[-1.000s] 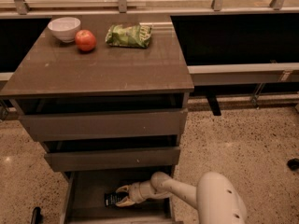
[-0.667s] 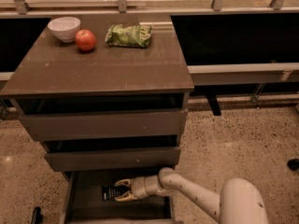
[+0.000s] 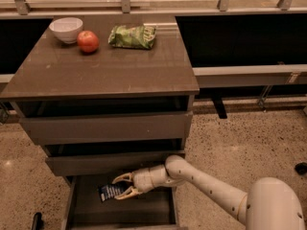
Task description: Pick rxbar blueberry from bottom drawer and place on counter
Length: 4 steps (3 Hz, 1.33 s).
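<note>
The bottom drawer (image 3: pixel 86 210) is pulled open below the two upper drawers. My gripper (image 3: pixel 120 187) reaches into it from the right, its pale arm coming in from the lower right. The fingers (image 3: pixel 125 193) are closed around the rxbar blueberry (image 3: pixel 108 192), a small dark blue bar with white print, and hold it well above the drawer floor at the drawer's left-middle. The counter (image 3: pixel 105 71) is the dark brown glossy top of the cabinet above.
On the counter's far side stand a white bowl (image 3: pixel 66 28), a red apple (image 3: pixel 88 41) and a green chip bag (image 3: pixel 133 36). The middle drawer front (image 3: pixel 115 163) overhangs the gripper. Speckled floor (image 3: pixel 240 143) lies to the right. A low shelf rail (image 3: pixel 249 71) runs behind.
The gripper has moved left and upward inside the bottom drawer. The blue bar has risen with it and sits higher and further left than before.
</note>
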{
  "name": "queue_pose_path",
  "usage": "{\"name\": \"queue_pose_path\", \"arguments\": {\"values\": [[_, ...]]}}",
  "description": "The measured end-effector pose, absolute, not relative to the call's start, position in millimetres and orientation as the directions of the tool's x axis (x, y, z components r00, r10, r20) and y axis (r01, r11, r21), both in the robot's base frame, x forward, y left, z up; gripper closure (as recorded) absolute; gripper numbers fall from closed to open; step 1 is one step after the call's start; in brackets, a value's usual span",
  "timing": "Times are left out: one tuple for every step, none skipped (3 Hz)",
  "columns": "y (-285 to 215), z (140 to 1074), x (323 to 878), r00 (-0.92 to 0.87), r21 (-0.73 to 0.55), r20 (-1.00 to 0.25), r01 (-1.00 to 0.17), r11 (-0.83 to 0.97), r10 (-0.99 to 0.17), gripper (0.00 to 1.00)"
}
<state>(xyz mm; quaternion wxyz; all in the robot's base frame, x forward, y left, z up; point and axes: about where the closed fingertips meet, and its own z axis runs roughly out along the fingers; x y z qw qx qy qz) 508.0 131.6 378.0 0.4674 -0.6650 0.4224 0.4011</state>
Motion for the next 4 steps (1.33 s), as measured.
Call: {"name": "queue_pose_path", "arguments": {"values": [[131,384,510,0.332,-0.292,-0.924,-0.932,-0.214,-0.187,1.00],[132,394,508,0.365,-0.320,-0.909,-0.920,-0.226,-0.199,1.00],[119,436,507,0.446,-0.402,-0.853,-0.893,-0.202,-0.273,1.00],[93,493,506,0.503,-0.489,-0.764,-0.860,-0.145,-0.404,1.00]]}}
